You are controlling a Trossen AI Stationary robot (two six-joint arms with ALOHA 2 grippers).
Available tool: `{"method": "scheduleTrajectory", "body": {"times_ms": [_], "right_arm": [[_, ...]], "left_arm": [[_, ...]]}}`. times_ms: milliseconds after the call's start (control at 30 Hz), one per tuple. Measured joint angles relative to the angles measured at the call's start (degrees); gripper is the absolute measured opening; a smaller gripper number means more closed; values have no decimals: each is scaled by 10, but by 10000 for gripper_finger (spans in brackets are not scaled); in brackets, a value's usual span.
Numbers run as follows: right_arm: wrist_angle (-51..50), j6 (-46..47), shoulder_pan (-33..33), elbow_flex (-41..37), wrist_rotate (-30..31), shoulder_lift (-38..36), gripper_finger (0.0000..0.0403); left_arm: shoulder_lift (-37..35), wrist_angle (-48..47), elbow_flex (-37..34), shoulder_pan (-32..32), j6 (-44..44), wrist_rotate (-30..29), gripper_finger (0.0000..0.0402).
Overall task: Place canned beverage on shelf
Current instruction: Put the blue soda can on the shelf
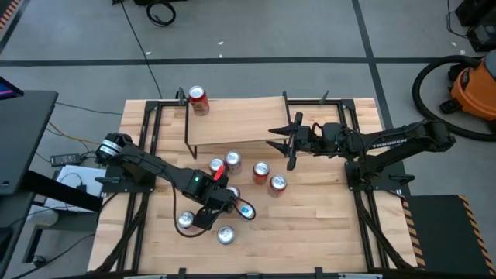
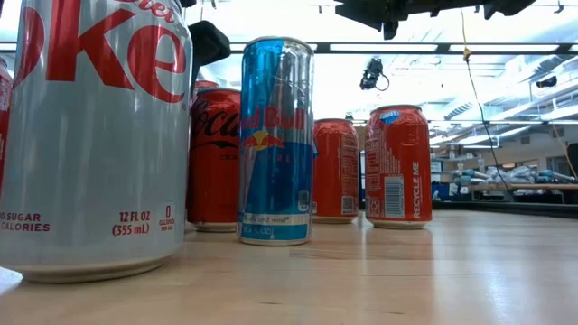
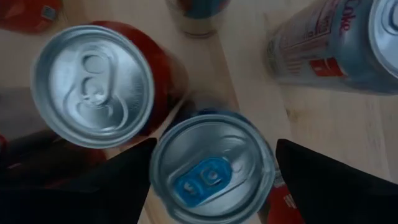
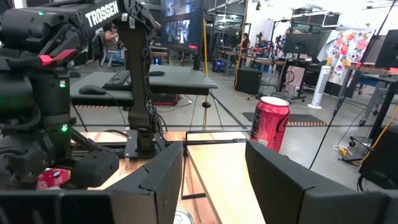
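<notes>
Two dark fingers of your left gripper [image 3: 211, 171] stand wide apart on either side of the blue-tabbed can [image 3: 211, 167], straddling it from above with nothing clamped yet. In the low view that can reads as a slim Red Bull [image 2: 275, 140], taller and narrower than the Coke cans around it, with a blue and silver body and a silver lid. It stands upright on the tabletop [image 1: 325, 225] among the loose cans, in front of the shelf [image 1: 236, 120] and well below its light-wood board.

Expect it to behave like any thin aluminium can: stiff enough if full, but smooth and slippery, and easy to dent if you squeeze hard. Take it on the round wall below the rim, fingers opposite each other. A red can [image 3: 93, 87] sits just beside it, so watch the finger on that side.

Your right gripper [image 1: 291, 141] waits over the shelf's near edge, fingers partly apart and holding nothing. One red can [image 1: 199, 99] already stands on the shelf's far corner.
</notes>
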Motion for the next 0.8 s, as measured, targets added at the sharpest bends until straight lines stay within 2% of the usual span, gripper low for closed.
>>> {"method": "scheduleTrajectory", "body": {"times_ms": [433, 633, 800], "right_arm": [[0, 0, 0, 0, 0, 0, 185], [0, 0, 0, 0, 0, 0, 185], [0, 0, 0, 0, 0, 0, 185]], "left_arm": [[0, -4, 0, 2, -33, 0, 251], [-1, -17, 1, 10, -50, 0, 254], [-3, -64, 24, 19, -54, 0, 253]]}}
